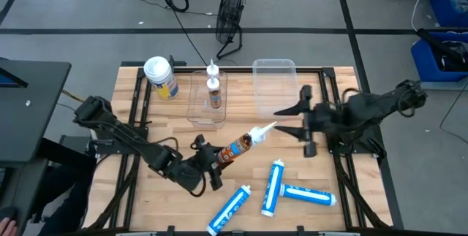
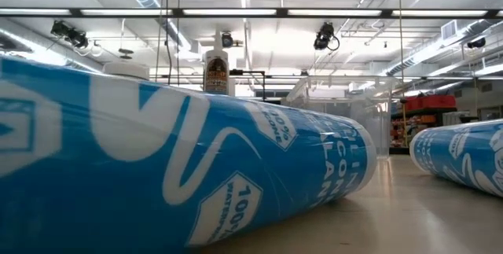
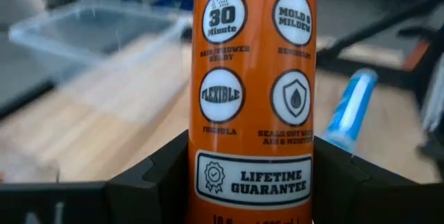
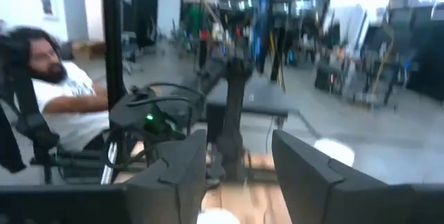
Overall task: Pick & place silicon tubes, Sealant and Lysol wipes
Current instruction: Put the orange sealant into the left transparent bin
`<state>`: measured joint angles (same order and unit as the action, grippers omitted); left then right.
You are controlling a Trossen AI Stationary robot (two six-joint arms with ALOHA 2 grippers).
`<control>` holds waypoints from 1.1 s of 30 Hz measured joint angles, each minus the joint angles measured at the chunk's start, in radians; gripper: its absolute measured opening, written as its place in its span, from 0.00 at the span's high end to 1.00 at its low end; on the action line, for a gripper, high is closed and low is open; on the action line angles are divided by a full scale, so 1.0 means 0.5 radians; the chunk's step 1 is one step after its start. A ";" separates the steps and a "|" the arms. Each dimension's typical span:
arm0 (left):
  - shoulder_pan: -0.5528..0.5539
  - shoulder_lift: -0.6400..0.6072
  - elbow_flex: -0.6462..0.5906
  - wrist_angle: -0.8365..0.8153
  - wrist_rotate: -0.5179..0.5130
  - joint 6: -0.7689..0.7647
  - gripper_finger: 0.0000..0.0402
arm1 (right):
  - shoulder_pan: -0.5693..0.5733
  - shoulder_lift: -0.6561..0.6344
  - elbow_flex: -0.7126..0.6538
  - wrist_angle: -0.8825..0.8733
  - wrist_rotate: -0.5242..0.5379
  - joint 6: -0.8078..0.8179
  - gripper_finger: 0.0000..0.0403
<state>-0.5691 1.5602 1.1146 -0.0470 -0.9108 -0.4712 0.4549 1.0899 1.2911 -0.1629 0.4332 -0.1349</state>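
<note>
My left gripper [image 1: 210, 158] is shut on an orange sealant tube [image 1: 238, 147], whose white nozzle [image 1: 263, 130] points toward the far right. My right gripper [image 1: 291, 120] is open and empty just beyond the nozzle tip, and it also shows in the right wrist view [image 4: 239, 175]. Two more orange sealant tubes stand upright in the left clear bin [image 1: 197, 112]. The Lysol wipes canister [image 1: 161, 77] stands upright at the far left. Three blue silicone tubes [image 1: 272, 186] [image 1: 230, 210] [image 1: 308, 194] lie on the table near its front edge. My left gripper pinches the orange tube's lower body [image 3: 253, 148] between its two fingers [image 3: 156, 179], near the end opposite the nozzle. The fingers lie across the tube, one on each side. The tube reaches out beyond the fingers toward the far right, apparently off the table.
An empty clear bin [image 1: 274, 82] stands at the far middle, next to the left bin. A black fan [image 1: 230, 13] and cables lie on the floor beyond the table. A person sits beyond the table in the right wrist view [image 4: 62, 106]. Bare wood shows at the table's middle.
</note>
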 joint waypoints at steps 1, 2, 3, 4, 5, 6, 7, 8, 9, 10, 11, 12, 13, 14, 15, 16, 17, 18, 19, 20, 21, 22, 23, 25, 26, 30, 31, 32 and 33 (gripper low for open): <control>0.001 -0.027 0.001 0.044 0.001 0.070 0.46 | 0.023 -0.028 -0.001 0.037 -0.025 -0.052 0.58; 0.001 -0.050 0.001 0.088 -0.002 0.140 0.46 | 0.043 -0.053 0.000 0.093 -0.069 -0.098 0.58; 0.002 -0.072 0.001 0.148 0.002 0.194 0.46 | 0.058 -0.079 0.003 0.119 -0.123 -0.124 0.58; 0.003 -0.092 0.001 0.204 0.009 0.250 0.46 | 0.070 -0.100 0.003 0.128 -0.158 -0.133 0.58; 0.003 -0.113 0.001 0.248 0.013 0.299 0.46 | 0.079 -0.111 0.003 0.143 -0.166 -0.131 0.58; 0.003 -0.128 0.001 0.296 0.017 0.343 0.46 | 0.087 -0.124 0.003 0.149 -0.159 -0.123 0.58; 0.003 -0.135 0.001 0.343 0.028 0.388 0.46 | 0.090 -0.131 0.003 0.140 -0.132 -0.114 0.58; 0.003 -0.141 0.001 0.376 0.035 0.438 0.46 | 0.089 -0.131 0.003 0.138 -0.094 -0.095 0.58; 0.003 -0.142 0.001 0.400 0.042 0.479 0.46 | 0.087 -0.132 0.003 0.136 -0.055 -0.074 0.58; 0.004 -0.142 0.001 0.421 0.061 0.511 0.46 | 0.086 -0.132 0.003 0.132 -0.013 -0.054 0.58; 0.009 -0.142 0.001 0.451 0.084 0.547 0.46 | 0.086 -0.130 0.003 0.123 0.010 -0.035 0.58; 0.010 -0.142 0.001 0.470 0.089 0.564 0.46 | 0.082 -0.122 0.003 0.119 0.034 -0.007 0.58; 0.010 -0.144 0.001 0.477 0.085 0.567 0.46 | 0.067 -0.110 0.003 0.115 0.047 0.013 0.58; 0.014 -0.144 0.001 0.477 0.084 0.569 0.46 | 0.045 -0.099 0.003 0.097 0.043 0.035 0.58; 0.021 -0.144 0.001 0.476 0.086 0.570 0.46 | 0.025 -0.084 0.002 0.072 0.035 0.052 0.58; 0.028 -0.144 0.001 0.470 0.086 0.569 0.46 | 0.010 -0.068 0.002 0.064 0.020 0.073 0.58; 0.034 -0.144 0.001 0.470 0.086 0.569 0.46 | -0.001 -0.056 0.001 0.062 -0.004 0.096 0.58; 0.038 -0.144 0.001 0.476 0.085 0.569 0.46 | -0.009 -0.044 0.001 0.061 -0.025 0.108 0.58; 0.046 -0.144 0.001 0.484 0.085 0.569 0.46 | -0.015 -0.026 0.002 0.072 -0.052 0.123 0.58; 0.052 -0.144 0.001 0.486 0.091 0.569 0.46 | -0.024 -0.003 0.002 0.087 -0.053 0.148 0.58; 0.057 -0.144 0.001 0.486 0.110 0.568 0.46 | -0.032 0.027 0.002 0.105 -0.057 0.157 0.58; 0.061 -0.144 0.001 0.485 0.136 0.569 0.46 | -0.039 0.055 0.002 0.116 -0.073 0.159 0.58; 0.061 -0.144 0.001 0.484 0.151 0.570 0.46 | -0.045 0.079 -0.001 0.122 -0.074 0.152 0.58; 0.060 -0.144 0.001 0.488 0.148 0.564 0.46 | -0.054 0.112 -0.002 0.167 -0.080 0.141 0.58; 0.060 -0.144 0.001 0.493 0.145 0.562 0.46 | -0.057 0.124 -0.001 0.185 -0.087 0.142 0.58; 0.059 -0.144 0.001 0.485 0.154 0.571 0.46 | -0.071 0.175 0.000 0.233 -0.189 0.141 0.58; 0.059 -0.144 0.001 0.487 0.154 0.571 0.46 | -0.072 0.180 -0.001 0.232 -0.196 0.141 0.58; 0.059 -0.144 0.001 0.491 0.154 0.571 0.46 | -0.075 0.180 -0.001 0.241 -0.218 0.144 0.58; 0.059 -0.144 0.001 0.492 0.154 0.571 0.46 | -0.083 0.180 0.000 0.250 -0.233 0.157 0.59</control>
<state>-0.5396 1.4883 1.1152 0.1989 -0.8337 -0.1856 0.4136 1.1801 1.2911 -0.0378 0.3164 -0.0565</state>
